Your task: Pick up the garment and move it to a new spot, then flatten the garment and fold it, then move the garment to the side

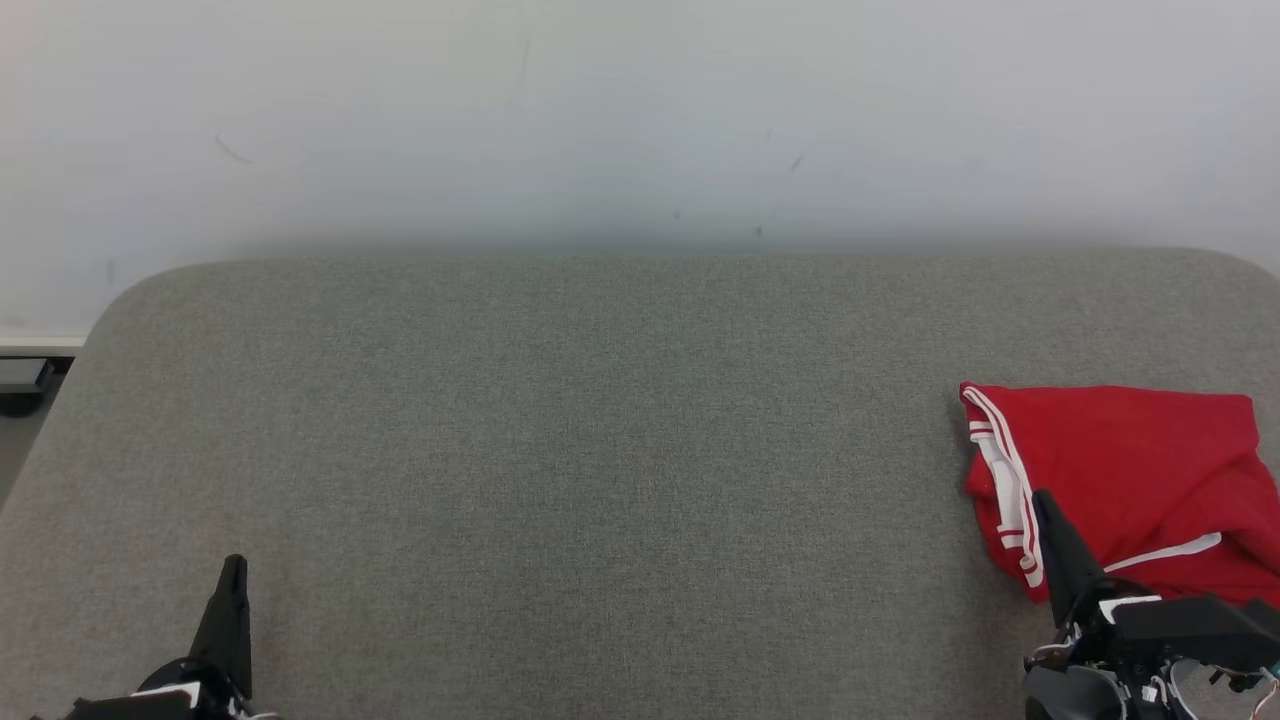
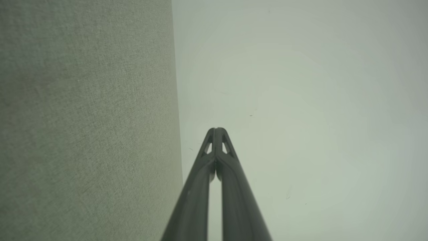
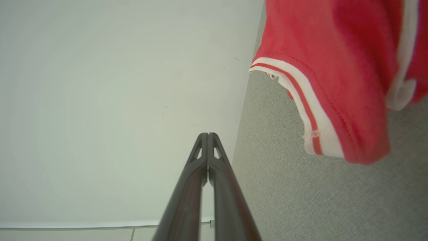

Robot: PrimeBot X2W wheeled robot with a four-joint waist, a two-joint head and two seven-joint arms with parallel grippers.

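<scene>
A red garment [image 1: 1130, 480] with white stripes lies roughly folded at the right side of the grey padded table [image 1: 600, 450]. In the right wrist view the red garment [image 3: 334, 67] lies to the upper right of my fingers. My right gripper [image 1: 1045, 505] is shut and empty, its tip in front of the garment's striped hem; its tips [image 3: 208, 135] press together. My left gripper [image 1: 235, 565] sits low at the front left, far from the garment, shut with nothing in it, tips [image 2: 216, 130] closed.
A pale wall [image 1: 640, 120] rises behind the table's far edge. At the far left, beyond the table's rounded corner, lies a dark object [image 1: 22, 380] on the floor. Bare grey surface stretches from the left gripper across to the garment.
</scene>
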